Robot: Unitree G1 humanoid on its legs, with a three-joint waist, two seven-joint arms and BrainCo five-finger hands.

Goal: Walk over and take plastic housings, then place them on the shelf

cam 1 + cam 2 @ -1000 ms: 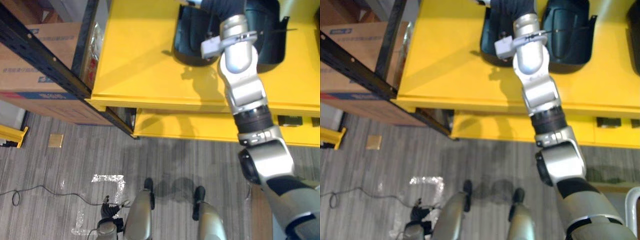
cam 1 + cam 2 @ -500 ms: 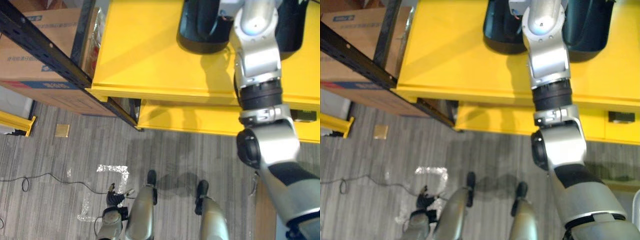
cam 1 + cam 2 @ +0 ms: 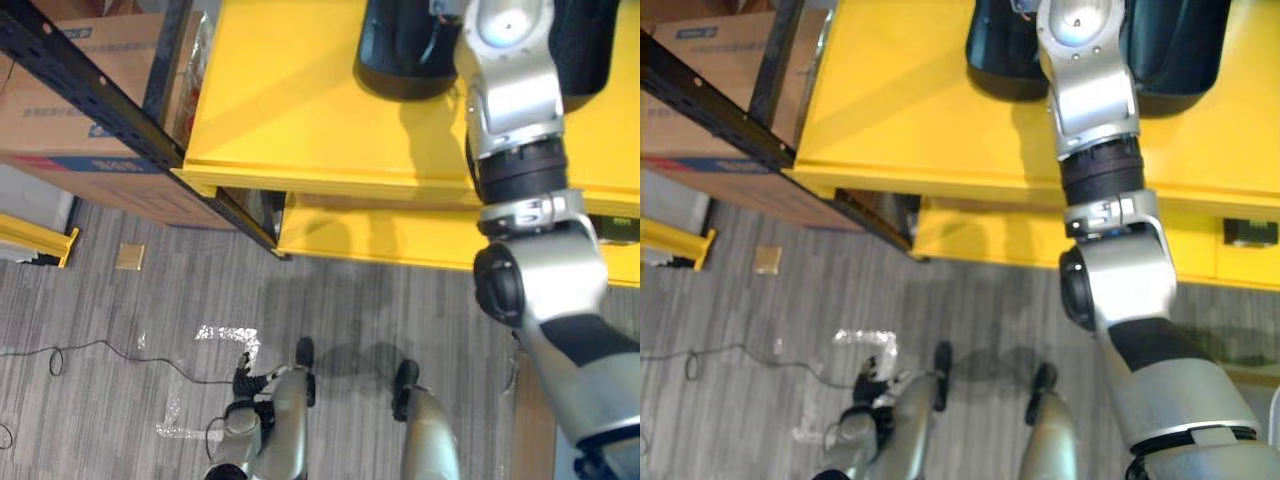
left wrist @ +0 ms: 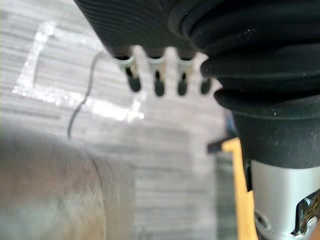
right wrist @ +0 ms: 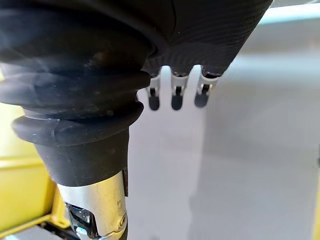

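Two black plastic housings lie at the far side of the yellow table (image 3: 290,110): one (image 3: 400,50) left of my right arm, the other (image 3: 1175,45) right of it. My right arm reaches up across the table between them. The right hand (image 5: 173,97) has relaxed fingers with nothing between them, over a plain grey surface. My left hand (image 4: 157,82) hangs low over the floor, fingers relaxed and holding nothing.
A black metal rack (image 3: 90,95) with cardboard boxes (image 3: 60,120) stands to the left of the table. The table has a lower yellow shelf (image 3: 380,235). On the grey floor are a white tape mark (image 3: 225,335) and a small brown tile (image 3: 130,257).
My right arm has stretched farther over the table, and its dark-covered hand has passed beyond the top edge of the eye views. The view has shifted slightly toward the floor.
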